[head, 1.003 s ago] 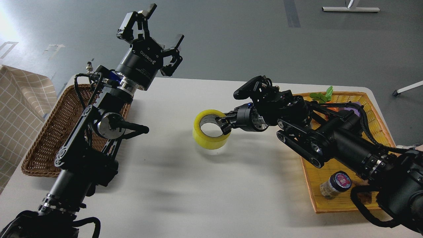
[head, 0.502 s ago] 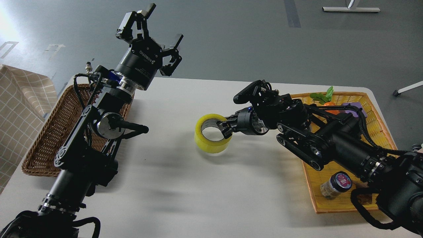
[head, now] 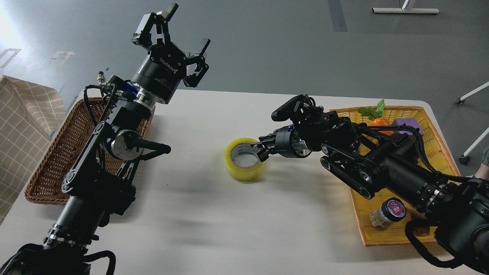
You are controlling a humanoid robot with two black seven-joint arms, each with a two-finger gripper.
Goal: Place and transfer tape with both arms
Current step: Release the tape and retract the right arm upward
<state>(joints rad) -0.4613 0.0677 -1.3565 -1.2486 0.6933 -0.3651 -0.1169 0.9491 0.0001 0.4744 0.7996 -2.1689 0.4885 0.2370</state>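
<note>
A white table (head: 214,229) carries the scene, and every place below is given from the roll of tape (head: 244,165) near its middle. Far to the left of the roll sits a brown wicker basket (head: 49,168); to its right, well apart, a yellow tray (head: 361,217) holds a toy carrot (head: 376,116), a purple block (head: 407,124) and a small dark-lidded jar (head: 387,213).

The left arm's gripper (head: 174,32) is raised high up and left of the roll, over the table's far edge, its fingers spread wide and holding nothing. The right gripper (head: 263,149) reaches in from the roll's right side, its dark fingertips at the right rim; they appear to pinch the wall, one tip inside the core and one outside, though contact is too small and dark to confirm.

The roll looks to lie flat on the table, open core facing up, directly at the right gripper's tips and well below the left one.

Judged by appearance, the roll is light and rigid, a stiff grey-white core under glossy yellow film. That film is likely slick, so a pinch across the wall, core to outer face, seems the surest hold; for a handover, the opposite left rim stays free.
</note>
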